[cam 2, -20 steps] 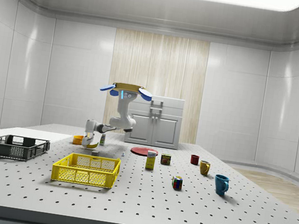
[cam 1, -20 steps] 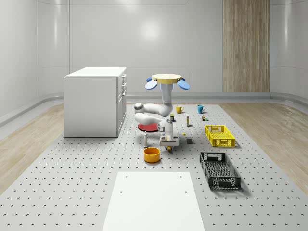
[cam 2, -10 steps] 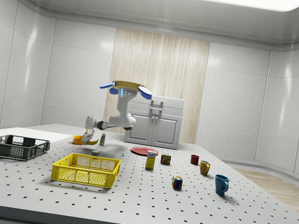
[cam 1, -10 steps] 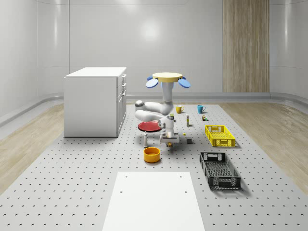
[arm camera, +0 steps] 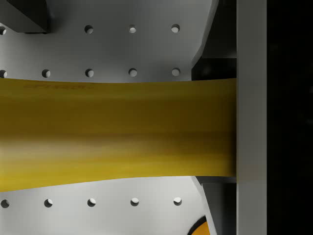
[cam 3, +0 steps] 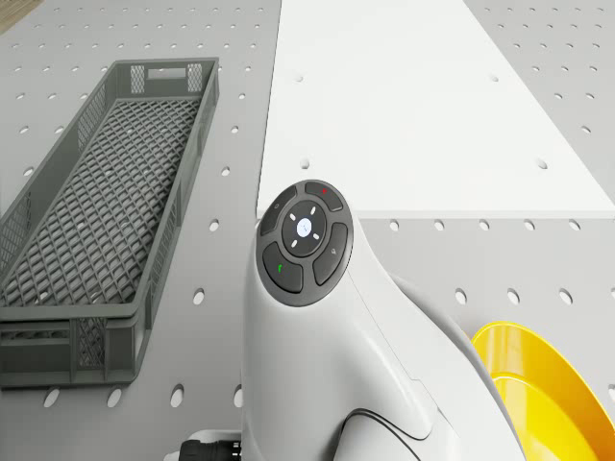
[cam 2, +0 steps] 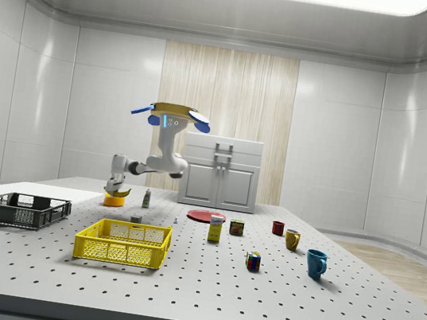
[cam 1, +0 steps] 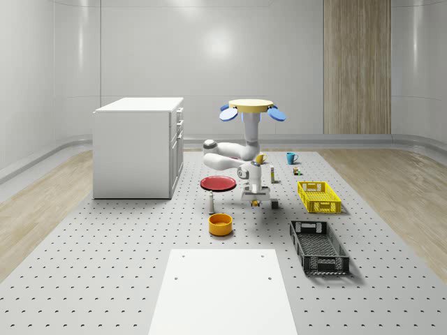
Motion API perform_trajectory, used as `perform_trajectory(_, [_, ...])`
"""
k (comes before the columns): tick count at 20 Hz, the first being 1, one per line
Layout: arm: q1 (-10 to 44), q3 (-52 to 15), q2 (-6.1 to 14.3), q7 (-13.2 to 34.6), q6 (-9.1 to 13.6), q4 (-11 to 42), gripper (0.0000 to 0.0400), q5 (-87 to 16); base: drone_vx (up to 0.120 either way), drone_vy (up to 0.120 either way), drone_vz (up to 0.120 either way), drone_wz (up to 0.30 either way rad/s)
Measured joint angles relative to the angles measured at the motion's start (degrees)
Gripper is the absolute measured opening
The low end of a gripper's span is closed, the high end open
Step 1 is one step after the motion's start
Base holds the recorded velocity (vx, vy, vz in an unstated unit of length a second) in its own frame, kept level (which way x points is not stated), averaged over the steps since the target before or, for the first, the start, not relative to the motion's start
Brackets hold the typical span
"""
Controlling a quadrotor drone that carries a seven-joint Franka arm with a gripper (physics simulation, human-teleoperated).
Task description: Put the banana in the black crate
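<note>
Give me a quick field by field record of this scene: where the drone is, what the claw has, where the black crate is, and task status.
drone: airborne above the perforated table, between the red plate and the yellow crate
claw: shut on the banana, lifted off the table
black crate: holds nothing, nearer the camera than the yellow crate in the whole-scene view
orange bowl: near the claw
status: banana not yet in the black crate
</note>
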State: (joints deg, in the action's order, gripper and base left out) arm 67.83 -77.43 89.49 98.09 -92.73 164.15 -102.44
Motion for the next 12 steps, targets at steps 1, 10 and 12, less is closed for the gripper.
perform_trajectory(1, [-0.01, -0.05, 0.0, 0.03, 0.02, 0.01, 0.019, 0.05, 0.12, 0.12, 0.12, 0.0])
perform_trajectory(10, [-0.05, -0.23, 0.01, 0.17, 0.05, 0.04, 0.019, 0.23, 0.12, 0.12, 0.12, 0.0])
perform_trajectory(12, [-0.05, -0.24, 0.02, 0.19, 0.05, 0.04, 0.019, 0.24, 0.12, 0.12, 0.06, 0.0])
